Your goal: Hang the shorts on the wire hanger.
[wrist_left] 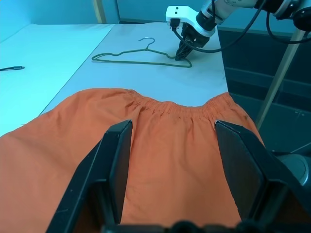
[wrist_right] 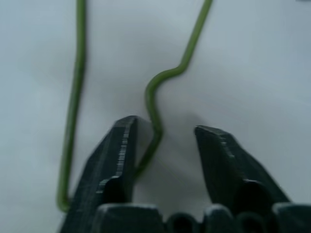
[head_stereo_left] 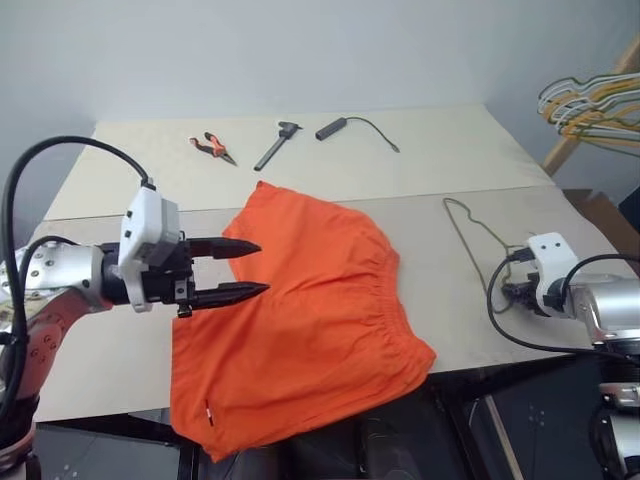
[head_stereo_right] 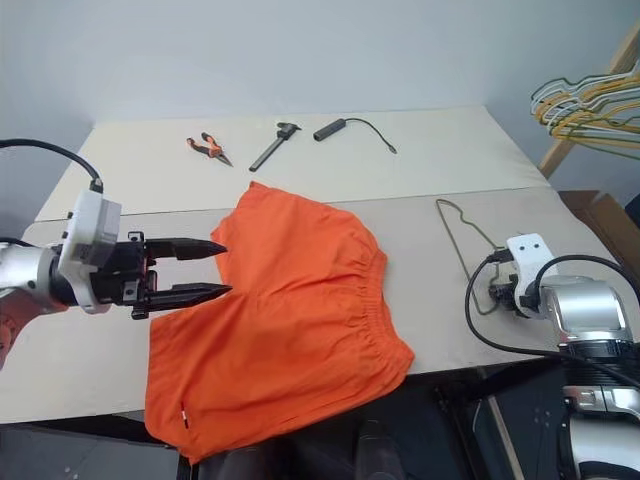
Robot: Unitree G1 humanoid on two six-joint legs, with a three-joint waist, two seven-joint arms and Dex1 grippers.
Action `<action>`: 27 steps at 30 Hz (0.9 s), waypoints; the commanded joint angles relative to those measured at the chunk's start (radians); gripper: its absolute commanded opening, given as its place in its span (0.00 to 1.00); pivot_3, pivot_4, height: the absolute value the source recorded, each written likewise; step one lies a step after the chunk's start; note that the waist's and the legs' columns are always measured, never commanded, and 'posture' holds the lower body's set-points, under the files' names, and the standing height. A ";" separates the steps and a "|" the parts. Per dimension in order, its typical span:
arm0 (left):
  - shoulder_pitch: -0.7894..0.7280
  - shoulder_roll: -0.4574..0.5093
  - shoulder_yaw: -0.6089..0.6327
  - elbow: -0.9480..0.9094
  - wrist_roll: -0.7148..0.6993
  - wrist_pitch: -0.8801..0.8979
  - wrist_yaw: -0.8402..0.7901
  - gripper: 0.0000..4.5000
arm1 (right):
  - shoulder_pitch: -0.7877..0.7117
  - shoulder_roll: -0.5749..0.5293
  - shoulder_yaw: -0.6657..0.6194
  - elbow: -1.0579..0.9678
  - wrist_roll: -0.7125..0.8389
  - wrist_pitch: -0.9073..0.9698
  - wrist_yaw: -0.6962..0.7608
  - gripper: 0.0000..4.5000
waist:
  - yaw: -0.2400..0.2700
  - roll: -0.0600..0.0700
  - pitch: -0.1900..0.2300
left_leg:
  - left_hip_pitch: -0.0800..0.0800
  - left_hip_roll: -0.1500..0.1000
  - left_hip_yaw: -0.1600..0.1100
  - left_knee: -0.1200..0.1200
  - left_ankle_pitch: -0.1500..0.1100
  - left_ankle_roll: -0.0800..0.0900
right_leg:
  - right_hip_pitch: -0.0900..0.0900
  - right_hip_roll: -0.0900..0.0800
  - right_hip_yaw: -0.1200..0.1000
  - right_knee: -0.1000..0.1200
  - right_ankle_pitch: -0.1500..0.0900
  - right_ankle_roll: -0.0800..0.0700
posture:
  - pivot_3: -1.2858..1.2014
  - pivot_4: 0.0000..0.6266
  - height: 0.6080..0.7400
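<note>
Pale surface [head_stereo_left: 120,370]: bright orange fabric shorts [head_stereo_left: 300,320] flat, centre; left gripper [head_stereo_left: 245,270] fingers open over them; right gripper [wrist_right: 163,141] fingers apart, straddling thin olive wire hanger [wrist_left: 141,60], ready to pinch.

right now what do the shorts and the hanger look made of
The shorts look like thin matte orange woven fabric: soft creases, puckered elastic waistband. The hanger looks like thin bent metal wire with a dull olive-green surface, perhaps painted or coated; it holds sharp kinks.
</note>
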 commanded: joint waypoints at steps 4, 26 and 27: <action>-0.019 0.022 0.022 0.002 -0.003 -0.013 -0.019 0.65 | 0.005 0.003 -0.036 -0.082 0.040 0.096 0.007 0.01 | -0.003 0.000 0.000 | 0.000 0.000 0.000 0.000 0.000 0.000 | 0.000 0.000 0.000 0.000 0.000 0.000 | 0.46 0.20 1.00; -0.552 -0.058 -0.285 0.491 0.185 0.056 -0.085 0.65 | -0.074 -0.099 0.157 -0.102 -0.417 -1.633 -0.062 0.01 | -0.038 -0.001 -0.002 | -0.002 -0.001 0.001 0.001 0.006 -0.010 | -0.002 0.000 0.001 0.001 -0.001 0.004 | 0.46 0.08 1.00; -0.569 -0.068 -0.305 0.514 0.202 0.049 -0.104 0.65 | -0.085 -0.092 0.157 -0.095 -0.420 -1.645 -0.061 0.01 | -0.041 -0.001 -0.002 | -0.002 -0.001 0.001 0.001 0.006 -0.010 | -0.002 0.000 0.001 0.001 -0.001 0.004 | 0.45 0.08 1.00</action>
